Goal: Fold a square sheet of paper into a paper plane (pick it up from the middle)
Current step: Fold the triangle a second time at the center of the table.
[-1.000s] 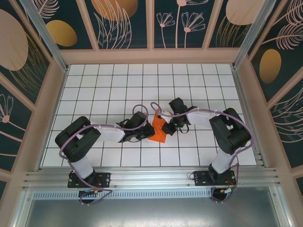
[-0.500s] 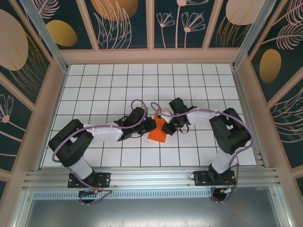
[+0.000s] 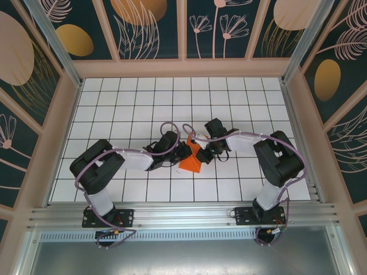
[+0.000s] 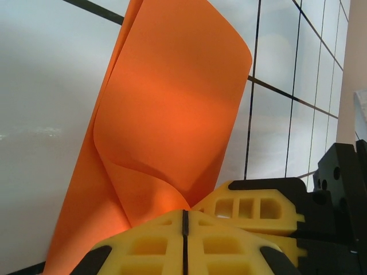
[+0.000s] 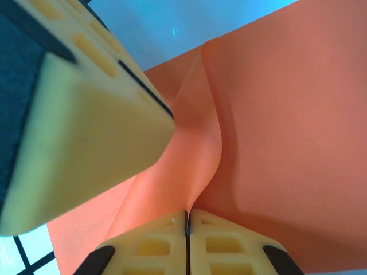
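pinching the square sheet of paper [image 3: 190, 162] at mid-frame on the bench [image 3: 114, 103]: right pincer [image 5: 187, 216] is clamped shut on it, left pincer hovers over it nearly shut. looks mid-fold; next move probably needs layers aligned, then pressed flat. wrist views show curl and pucker, top view shows the layout.

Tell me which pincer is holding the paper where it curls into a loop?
The right pincer: the orange paper loops over above it. The right pincer pinches a sharp ridge.
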### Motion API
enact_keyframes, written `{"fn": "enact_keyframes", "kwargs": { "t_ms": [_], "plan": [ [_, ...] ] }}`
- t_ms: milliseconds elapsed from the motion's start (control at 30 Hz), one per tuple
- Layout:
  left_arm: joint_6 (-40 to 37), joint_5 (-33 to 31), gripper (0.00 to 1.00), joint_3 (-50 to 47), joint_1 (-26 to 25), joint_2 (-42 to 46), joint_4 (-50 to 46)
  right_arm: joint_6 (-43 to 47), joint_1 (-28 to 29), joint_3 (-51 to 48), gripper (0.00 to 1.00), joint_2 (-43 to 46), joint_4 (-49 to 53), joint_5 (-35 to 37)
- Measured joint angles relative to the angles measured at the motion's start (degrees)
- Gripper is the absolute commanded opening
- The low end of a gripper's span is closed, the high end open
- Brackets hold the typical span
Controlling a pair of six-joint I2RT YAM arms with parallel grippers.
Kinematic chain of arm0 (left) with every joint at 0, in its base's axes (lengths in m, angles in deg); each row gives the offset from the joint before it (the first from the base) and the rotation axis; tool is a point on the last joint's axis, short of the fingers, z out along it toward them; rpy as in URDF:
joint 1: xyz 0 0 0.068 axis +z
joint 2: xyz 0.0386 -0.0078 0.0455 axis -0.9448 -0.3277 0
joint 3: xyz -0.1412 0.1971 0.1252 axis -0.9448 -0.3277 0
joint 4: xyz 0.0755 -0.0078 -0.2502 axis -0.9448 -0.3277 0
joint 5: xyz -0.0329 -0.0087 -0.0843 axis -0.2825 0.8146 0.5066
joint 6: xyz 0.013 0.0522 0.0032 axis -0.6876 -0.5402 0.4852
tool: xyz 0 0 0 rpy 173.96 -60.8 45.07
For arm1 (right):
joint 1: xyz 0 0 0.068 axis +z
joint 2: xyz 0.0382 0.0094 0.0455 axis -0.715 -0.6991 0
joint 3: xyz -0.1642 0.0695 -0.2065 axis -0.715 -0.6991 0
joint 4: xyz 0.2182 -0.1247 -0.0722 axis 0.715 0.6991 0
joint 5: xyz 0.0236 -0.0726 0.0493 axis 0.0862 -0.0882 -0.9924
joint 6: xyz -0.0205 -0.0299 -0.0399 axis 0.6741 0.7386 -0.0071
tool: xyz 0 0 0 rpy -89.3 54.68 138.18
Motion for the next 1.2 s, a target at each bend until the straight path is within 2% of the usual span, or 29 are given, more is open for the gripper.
{"fn": "enact_keyframes", "kwargs": {
  "t_ms": [533,933,1100,1200],
  "plan": [
    [0.9,0.0,0.1,0.0,0.0,-3.2,1.4,-0.1,0.0,0.3,0.09,-0.3,0.2,-0.1],
    [0.8,-0.4,0.09,-0.2,0.0,-3.9,1.4,-3.3,0.0,0.5,0.2,0.3,0.4,-0.1],
    [0.8,-0.4,0.09,-0.2,0.0,-3.9,1.4,-6.6,-0.3,0.5,0.29,3.9,0.4,-0.1],
    [0.8,-0.4,0.09,-0.2,0.0,-3.9,1.4,-9.0,-0.4,0.5,0.31,7.1,0.4,0.2]
  ]
}}
